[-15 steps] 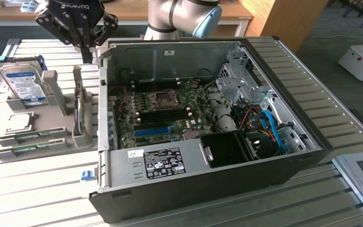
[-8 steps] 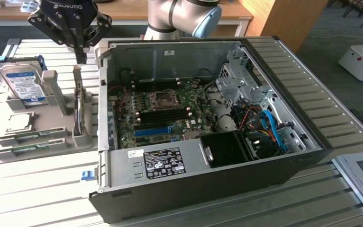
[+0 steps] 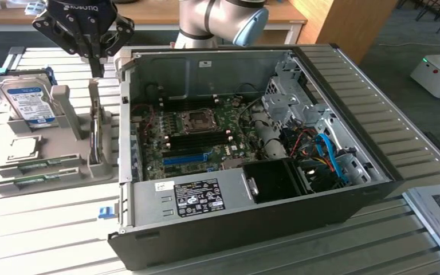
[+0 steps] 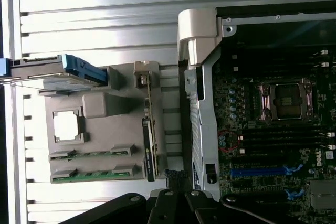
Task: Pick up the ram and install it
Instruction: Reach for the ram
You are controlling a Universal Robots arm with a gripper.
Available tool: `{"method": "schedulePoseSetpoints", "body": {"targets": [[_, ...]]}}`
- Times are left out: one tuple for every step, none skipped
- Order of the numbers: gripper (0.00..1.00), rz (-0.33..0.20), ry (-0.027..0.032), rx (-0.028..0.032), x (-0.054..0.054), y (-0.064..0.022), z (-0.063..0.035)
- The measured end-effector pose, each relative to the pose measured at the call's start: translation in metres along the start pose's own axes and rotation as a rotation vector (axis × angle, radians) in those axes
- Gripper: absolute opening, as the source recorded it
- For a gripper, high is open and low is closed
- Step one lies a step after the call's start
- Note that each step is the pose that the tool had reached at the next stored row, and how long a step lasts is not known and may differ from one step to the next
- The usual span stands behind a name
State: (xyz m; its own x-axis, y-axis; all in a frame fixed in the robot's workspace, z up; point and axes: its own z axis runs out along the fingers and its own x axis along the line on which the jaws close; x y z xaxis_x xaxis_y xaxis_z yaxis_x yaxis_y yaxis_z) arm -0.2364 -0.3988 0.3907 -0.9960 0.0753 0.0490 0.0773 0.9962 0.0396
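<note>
Two flat ram sticks (image 4: pixel 92 154), one hard drive (image 3: pixel 27 102)

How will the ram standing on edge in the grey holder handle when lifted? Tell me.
The ram is a thin flat board, so it is probably stiff and light. Standing on its narrow edge in the grey holder, it may tilt if pushed sideways. Its bare board surface suggests it is fragile.
</note>
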Motion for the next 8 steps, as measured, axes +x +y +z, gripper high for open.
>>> {"method": "schedulePoseSetpoints", "body": {"targets": [[0.10, 0.000, -0.0001, 0.0000, 0.0000, 0.0000, 0.0000], [0.10, 0.000, -0.0001, -0.0001, 0.0003, 0.0000, 0.0000], [0.10, 0.000, -0.0001, -0.0001, 0.0008, 0.0000, 0.0001], [0.10, 0.000, 0.0000, 0.0000, 0.0014, -0.0001, 0.0001], [0.10, 0.000, 0.0000, 0.0000, 0.0021, -0.0002, 0.0001], [0.10, 0.000, 0.0000, 0.0000, 0.0033, -0.0003, 0.0001], [0.10, 0.000, 0.0000, 0.0000, 0.0046, -0.0004, 0.0002], [0.10, 0.000, 0.0000, 0.0000, 0.0059, -0.0005, 0.0003]]}}
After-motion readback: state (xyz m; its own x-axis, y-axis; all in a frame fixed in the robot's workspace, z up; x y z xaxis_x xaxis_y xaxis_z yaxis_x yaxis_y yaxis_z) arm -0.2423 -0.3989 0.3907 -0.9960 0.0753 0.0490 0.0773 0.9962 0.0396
